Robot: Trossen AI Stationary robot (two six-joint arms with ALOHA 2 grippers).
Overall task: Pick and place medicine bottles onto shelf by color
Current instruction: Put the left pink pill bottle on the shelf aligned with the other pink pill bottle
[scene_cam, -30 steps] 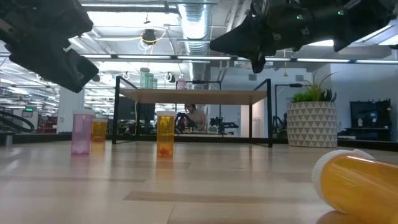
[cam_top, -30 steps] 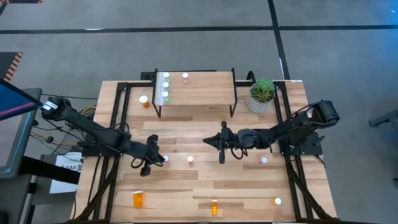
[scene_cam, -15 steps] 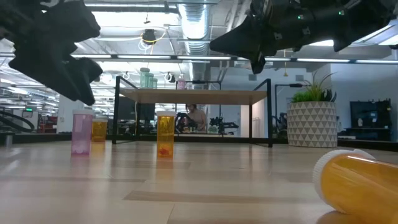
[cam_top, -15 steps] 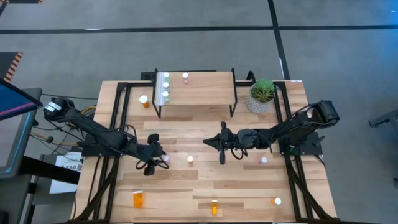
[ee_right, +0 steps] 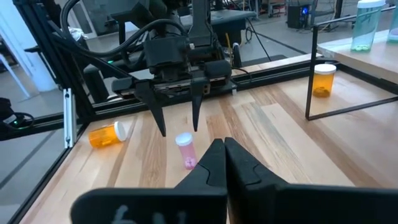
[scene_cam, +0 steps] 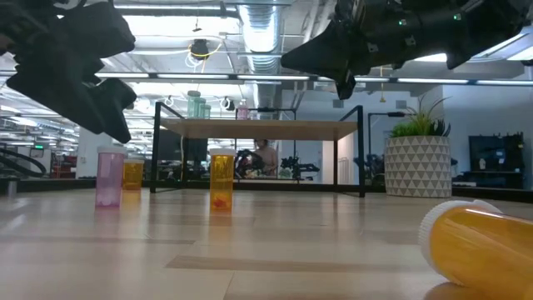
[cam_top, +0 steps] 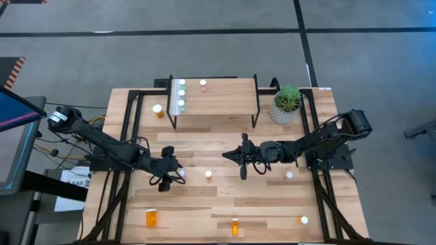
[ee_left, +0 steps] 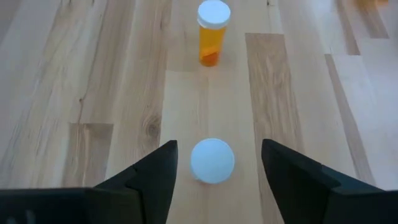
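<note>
Left gripper (ee_left: 214,163) open above upright pink bottle (ee_right: 185,150) mid-table, not gripping it, right gripper (ee_right: 222,163) shut and empty nearby, shelf (cam_top: 218,102) holding seemingly four bottles at the back.

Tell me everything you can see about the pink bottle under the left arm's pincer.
The pink bottle is a small pill bottle with a translucent pink body and a round white cap. It stands upright on the light wood table, left of centre, with a small orange bottle standing farther along the boards. The left pincer hangs above it, jaws open on either side of the cap and not touching it. Nothing else touches the bottle.
</note>
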